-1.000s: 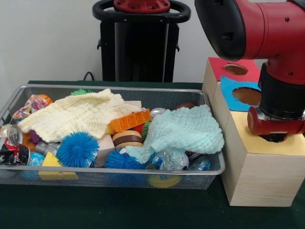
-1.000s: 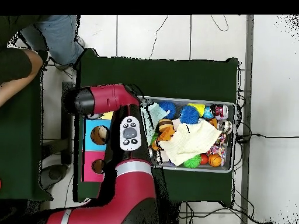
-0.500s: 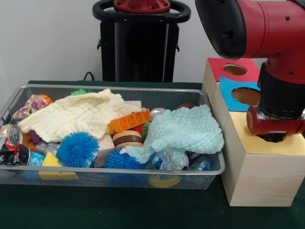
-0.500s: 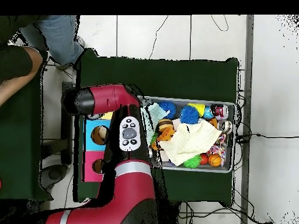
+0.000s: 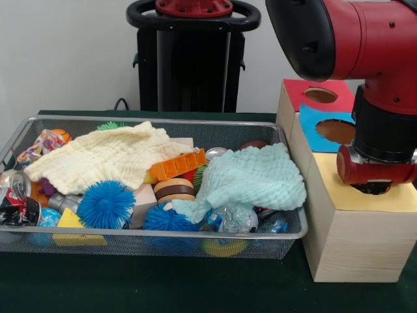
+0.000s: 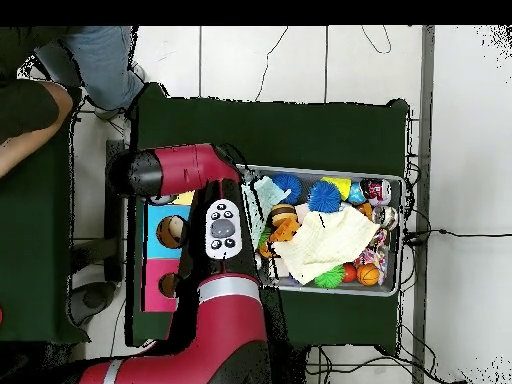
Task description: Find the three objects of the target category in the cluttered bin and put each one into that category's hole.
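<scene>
Though near bin (image 5: pixel 156 120), arm (image 5: pixel 384 124) over hole (image 5: pixel 374 190).

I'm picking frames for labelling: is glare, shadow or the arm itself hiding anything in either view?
Front view: even light, no strong glare; the arm's wrist covers the yellow hole, so the gripper cannot be judged; a soft shadow lies under the mesh bin. Overhead view: the red arm hides the yellow panel and part of the blue panel; the bin's contents are small but lit evenly.
</scene>
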{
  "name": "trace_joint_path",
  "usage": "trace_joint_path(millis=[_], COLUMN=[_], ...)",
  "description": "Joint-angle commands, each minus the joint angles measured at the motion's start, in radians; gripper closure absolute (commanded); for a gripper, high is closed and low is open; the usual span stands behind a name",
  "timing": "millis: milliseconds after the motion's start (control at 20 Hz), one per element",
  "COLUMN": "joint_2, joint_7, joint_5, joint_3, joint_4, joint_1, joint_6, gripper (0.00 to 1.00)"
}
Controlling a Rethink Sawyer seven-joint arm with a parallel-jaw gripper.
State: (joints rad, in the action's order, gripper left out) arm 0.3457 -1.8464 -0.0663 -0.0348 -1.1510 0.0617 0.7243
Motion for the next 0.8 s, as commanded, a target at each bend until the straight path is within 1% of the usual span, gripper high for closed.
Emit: trace_joint_path(millis=[50,200,300,350,550,600,650,800], joint_2=[0.026,0.062,0.071,0.072,0.094,0.102,0.107,0.108], joint_7=[-0.001,-0.006,-0.007,0.005,0.000,-0.003,-0.004,0.004], joint_5=[-0.033,-0.030,-0.031,-0.039,-0.048,-0.046,-0.042,-0.034], joint_3=[-0.063,-0.058,-0.058,-0.059,-0.056,-0.058,-0.061,-0.067], joint_4=[-0.069,-0.111,-0.126,-0.124,-0.148,-0.165,-0.175,-0.168], joint_1=[-0.028,-0.026,-0.028,-0.028,-0.030,-0.033,-0.037,-0.044], joint_6=[-0.019,-0.014,-0.021,-0.023,-0.064,-0.068,-0.065,-0.046], gripper=[1.00,1.00,1.00,0.00,0.00,0.00,0.00,0.00])
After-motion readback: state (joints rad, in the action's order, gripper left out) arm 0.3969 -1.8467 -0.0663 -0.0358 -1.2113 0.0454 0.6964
